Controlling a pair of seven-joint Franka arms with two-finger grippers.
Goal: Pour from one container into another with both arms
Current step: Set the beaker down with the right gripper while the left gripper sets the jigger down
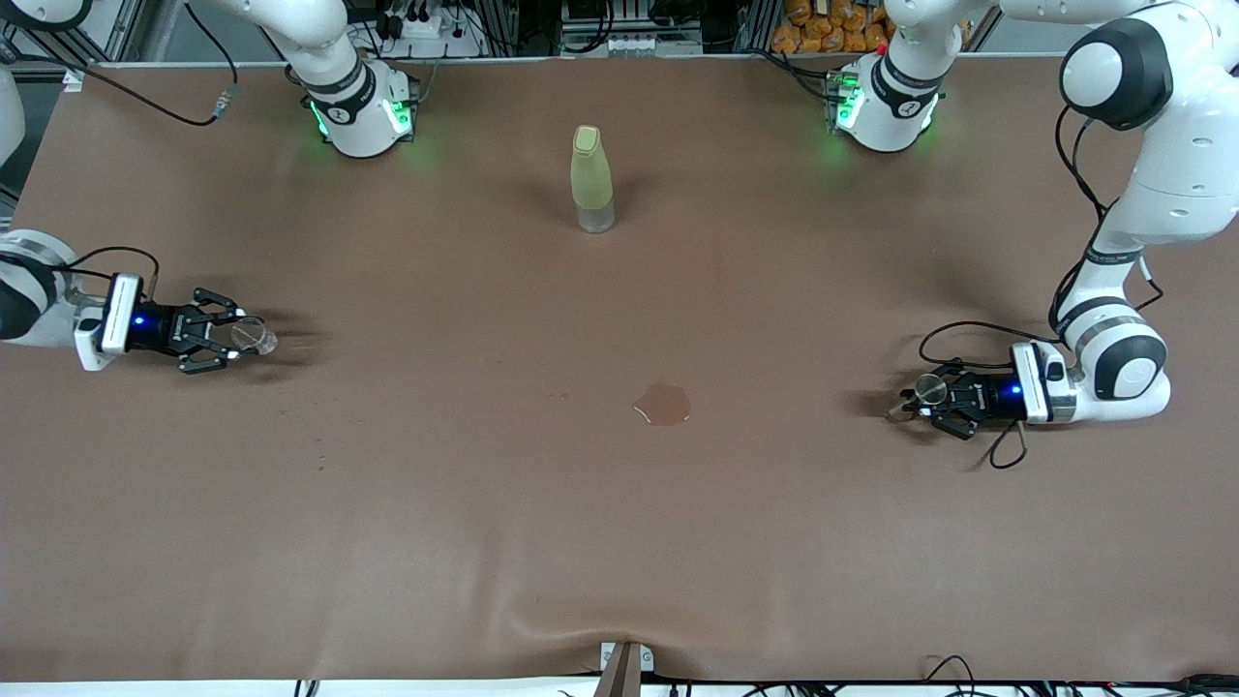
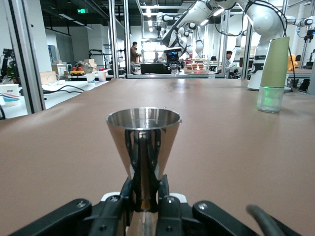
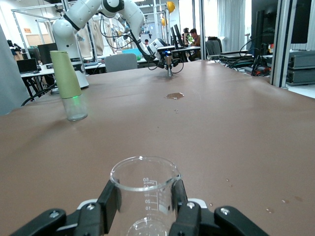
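My right gripper (image 1: pixel 235 337) is low at the right arm's end of the table, shut on the tiny clear glass cup (image 1: pixel 255 334). In the right wrist view the cup (image 3: pixel 144 189) stands upright between the black fingers (image 3: pixel 109 199), and I see no liquid in it. My left gripper (image 1: pixel 918 397) is low at the left arm's end, shut on the steel jigger (image 1: pixel 932 388). The left wrist view shows the jigger (image 2: pixel 143 142) upright, gripped at its narrow waist, its inside hidden. Both vessels are held clear of the table.
The tall yellow-green bottle (image 1: pixel 591 179) stands mid-table, nearer the arms' bases. A small brown puddle (image 1: pixel 664 404) lies on the brown cloth between the grippers. A few droplets (image 1: pixel 320 455) mark the cloth near the right gripper.
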